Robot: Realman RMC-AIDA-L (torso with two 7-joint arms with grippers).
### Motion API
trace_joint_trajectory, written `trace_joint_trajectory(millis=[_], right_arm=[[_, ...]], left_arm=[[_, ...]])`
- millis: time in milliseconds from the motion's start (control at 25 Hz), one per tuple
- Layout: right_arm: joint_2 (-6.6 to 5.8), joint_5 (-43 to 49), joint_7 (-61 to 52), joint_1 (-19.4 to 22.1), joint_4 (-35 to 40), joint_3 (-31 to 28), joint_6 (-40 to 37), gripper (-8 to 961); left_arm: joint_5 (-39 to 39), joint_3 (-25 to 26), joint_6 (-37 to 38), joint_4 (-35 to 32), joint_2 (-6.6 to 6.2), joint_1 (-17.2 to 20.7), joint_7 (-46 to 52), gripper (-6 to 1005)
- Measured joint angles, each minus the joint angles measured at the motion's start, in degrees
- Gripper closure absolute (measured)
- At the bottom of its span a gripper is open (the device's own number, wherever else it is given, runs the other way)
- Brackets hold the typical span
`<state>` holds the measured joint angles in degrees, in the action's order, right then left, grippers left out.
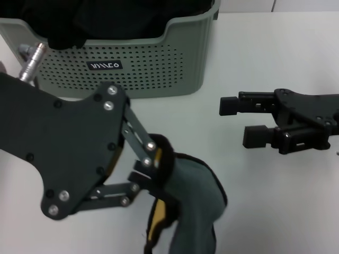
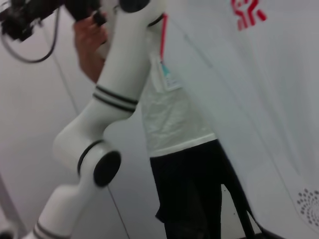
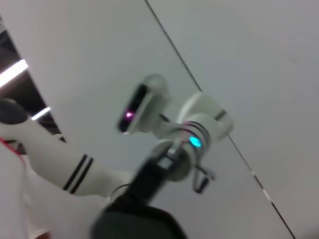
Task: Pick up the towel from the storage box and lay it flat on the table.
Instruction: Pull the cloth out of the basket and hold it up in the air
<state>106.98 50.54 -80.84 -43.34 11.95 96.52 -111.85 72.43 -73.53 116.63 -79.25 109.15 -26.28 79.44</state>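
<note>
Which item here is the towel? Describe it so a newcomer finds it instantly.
Start at the sage-green storage box at the back of the white table. In front of it, the left tool is shut on the towel, which hangs bunched near the picture's bottom edge. It is grey-green and fuzzy with black trim, unlike the black cloth left inside the box. The right tool sits open, apart.
</note>
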Motion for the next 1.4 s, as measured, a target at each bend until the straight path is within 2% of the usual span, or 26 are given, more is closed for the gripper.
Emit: trace_joint_trajectory(millis=[240, 600, 760, 960, 1240, 1320, 1400], right_arm=[[-0.03, 0.13, -4.44, -0.74, 0.43, 0.2, -2.6, 117], [1.34, 1.53, -8.37, -2.37, 0.63, 0.34, -8.88, 120], [1.91, 1.72, -9.1, -2.63, 0.63, 0.3, -10.82, 121], [2.0, 1.75, -9.42, -2.62, 0.39, 0.33, -10.91, 122], [1.21, 1.75, -7.99, -1.29, 0.11, -0.12, -8.53, 125], [0.7, 1.77, -6.06, -0.21, 0.16, -0.14, -5.17, 125], [0.1, 2.48, -1.06, 1.46, 0.64, -0.11, -2.52, 126]], left_arm=[[0.64, 1.73, -0.22, -5.87, 2.42, -0.54, -0.61, 983], [0.94, 4.26, -0.28, -6.19, 5.3, -1.6, -5.64, 982], [0.45, 4.93, -0.28, -6.29, 5.77, -1.66, -7.33, 982], [0.05, 6.05, -0.27, -6.4, 6.54, -1.68, -9.02, 982], [-1.45, 8.86, -0.28, -6.28, 7.08, -1.1, -9.72, 981], [-2.65, 11.04, -0.3, -6.08, 7.86, -0.2, -9.89, 981], [-5.03, 14.07, -0.35, -5.95, 9.26, 1.18, -10.03, 981]])
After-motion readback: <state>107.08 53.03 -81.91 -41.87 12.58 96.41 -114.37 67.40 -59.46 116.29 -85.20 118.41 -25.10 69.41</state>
